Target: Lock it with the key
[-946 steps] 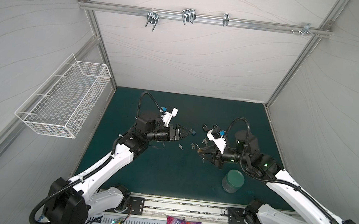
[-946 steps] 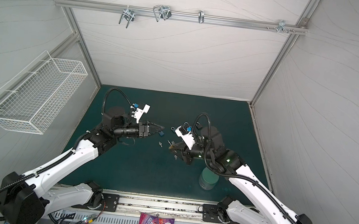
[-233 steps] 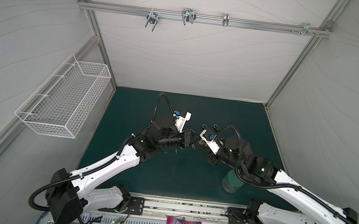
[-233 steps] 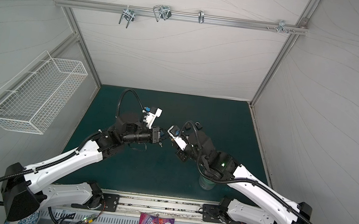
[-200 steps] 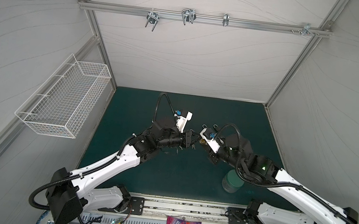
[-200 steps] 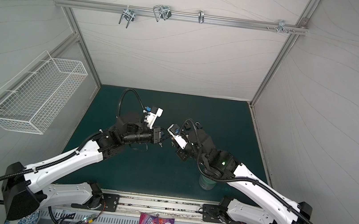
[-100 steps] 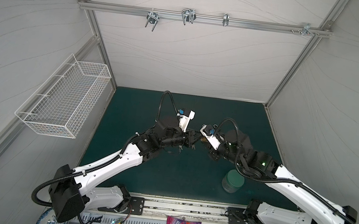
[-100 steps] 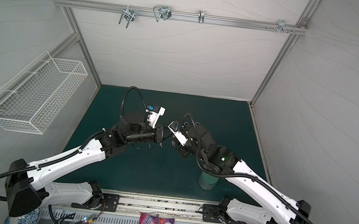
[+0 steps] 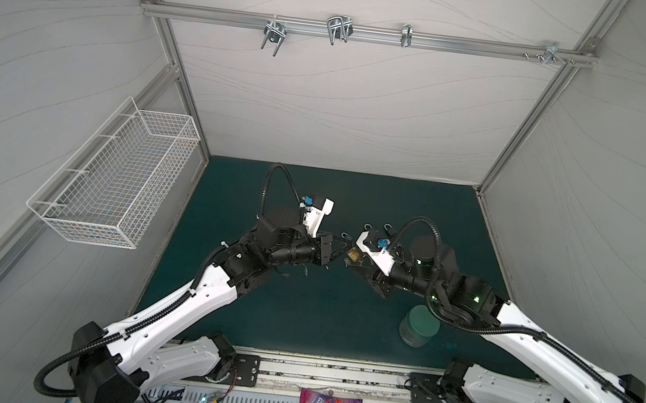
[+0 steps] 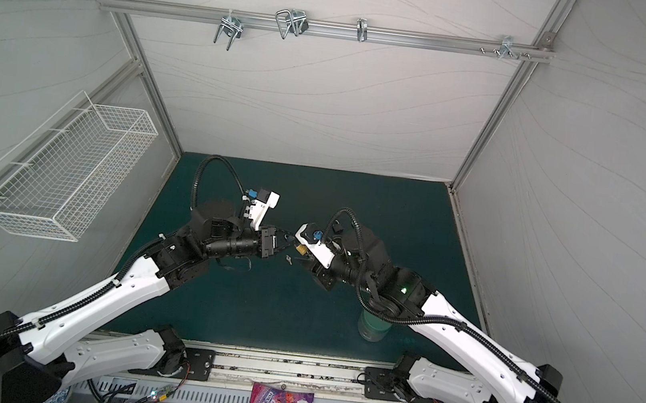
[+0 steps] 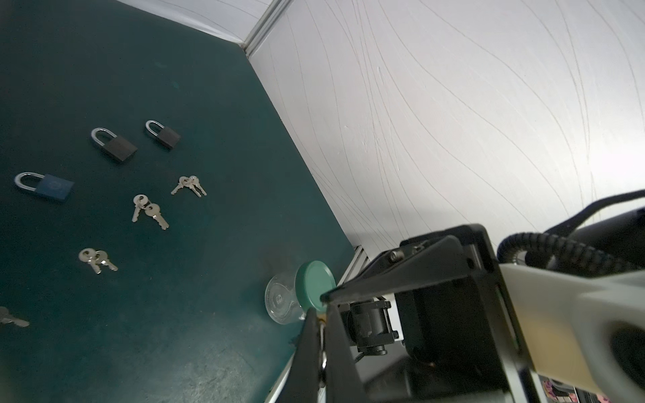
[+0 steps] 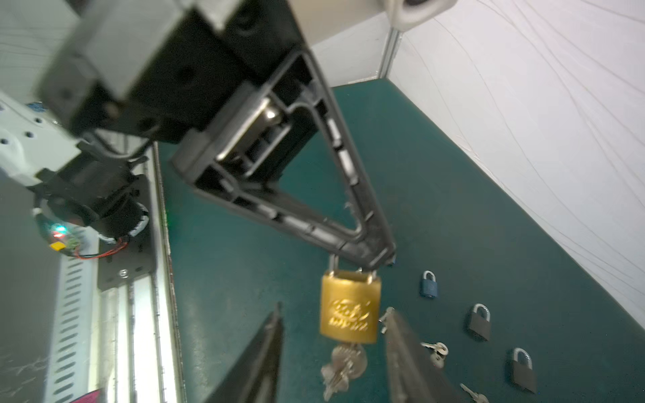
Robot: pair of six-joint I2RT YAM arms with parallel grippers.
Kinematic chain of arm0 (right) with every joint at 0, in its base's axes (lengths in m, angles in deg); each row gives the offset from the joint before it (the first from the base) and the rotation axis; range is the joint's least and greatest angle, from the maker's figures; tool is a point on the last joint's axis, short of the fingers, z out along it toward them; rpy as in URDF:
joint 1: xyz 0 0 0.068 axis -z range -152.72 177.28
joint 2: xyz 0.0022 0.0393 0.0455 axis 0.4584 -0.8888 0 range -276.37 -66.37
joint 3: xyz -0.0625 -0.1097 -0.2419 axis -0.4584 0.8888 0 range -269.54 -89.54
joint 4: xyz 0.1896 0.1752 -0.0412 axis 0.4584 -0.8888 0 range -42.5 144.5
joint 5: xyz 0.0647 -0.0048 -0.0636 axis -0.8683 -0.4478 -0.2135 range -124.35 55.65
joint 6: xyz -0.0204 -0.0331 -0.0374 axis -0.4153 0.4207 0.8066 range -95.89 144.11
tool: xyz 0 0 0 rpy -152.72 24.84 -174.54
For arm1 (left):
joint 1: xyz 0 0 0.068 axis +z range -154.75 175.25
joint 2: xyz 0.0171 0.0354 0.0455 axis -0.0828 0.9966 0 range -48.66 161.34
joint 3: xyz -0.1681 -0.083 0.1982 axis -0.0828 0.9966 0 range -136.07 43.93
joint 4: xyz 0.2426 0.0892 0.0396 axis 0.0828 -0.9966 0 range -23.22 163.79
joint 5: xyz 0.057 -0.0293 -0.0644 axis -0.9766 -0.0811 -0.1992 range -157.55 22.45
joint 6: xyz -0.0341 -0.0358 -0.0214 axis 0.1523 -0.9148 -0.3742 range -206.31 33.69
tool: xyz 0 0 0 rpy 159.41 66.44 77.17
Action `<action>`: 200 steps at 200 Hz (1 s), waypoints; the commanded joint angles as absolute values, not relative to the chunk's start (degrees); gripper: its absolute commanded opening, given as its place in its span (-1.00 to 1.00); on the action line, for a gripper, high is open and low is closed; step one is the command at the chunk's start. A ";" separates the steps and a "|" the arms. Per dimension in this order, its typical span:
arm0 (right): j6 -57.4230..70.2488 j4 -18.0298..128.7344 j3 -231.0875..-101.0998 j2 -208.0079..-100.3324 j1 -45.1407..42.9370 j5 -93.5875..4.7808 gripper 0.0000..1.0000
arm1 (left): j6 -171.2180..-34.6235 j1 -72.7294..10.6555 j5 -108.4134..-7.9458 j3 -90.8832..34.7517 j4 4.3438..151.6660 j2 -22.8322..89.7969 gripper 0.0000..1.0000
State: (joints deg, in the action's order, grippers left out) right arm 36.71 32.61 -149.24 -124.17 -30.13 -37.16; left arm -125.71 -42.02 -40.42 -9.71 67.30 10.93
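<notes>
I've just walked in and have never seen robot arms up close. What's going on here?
Two robot arms are working on a brass padlock held up above a green mat. The left gripper pinches the lock's shackle, so the lock hangs from it. A bunch of keys dangles from its underside, apparently with one key in the keyhole. The right gripper is open, its fingers on either side of the lock. Spare padlocks and key bunches lie on the mat.

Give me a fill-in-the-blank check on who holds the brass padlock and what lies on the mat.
The left hand grips the brass padlock by its ____.
The right hand has its jaws ____ on either side of the lock's body.
____ other padlocks lie on the mat.
Missing words: shackle; open; three.
</notes>
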 commanded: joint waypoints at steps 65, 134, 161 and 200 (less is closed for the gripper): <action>30.79 37.46 -144.18 -115.75 -27.01 -36.84 0.39 | -131.21 -35.63 -32.82 -9.62 72.55 6.20 -1.00; 7.73 54.44 -140.21 -117.72 -6.63 -79.94 0.26 | -137.65 -30.59 -21.70 -8.99 82.54 5.04 -1.00; 2.46 63.21 -140.07 -119.89 -6.55 -85.57 0.26 | -138.59 -30.58 -19.52 -9.94 84.62 5.17 -1.00; 4.74 65.56 -140.61 -121.41 -9.48 -83.19 0.30 | -141.74 -30.59 -17.91 -9.94 90.19 5.79 -1.00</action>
State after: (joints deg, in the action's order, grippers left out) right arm 5.39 59.85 -139.89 -121.04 -7.55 -80.79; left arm -138.72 -30.72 -20.98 -8.18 81.97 5.82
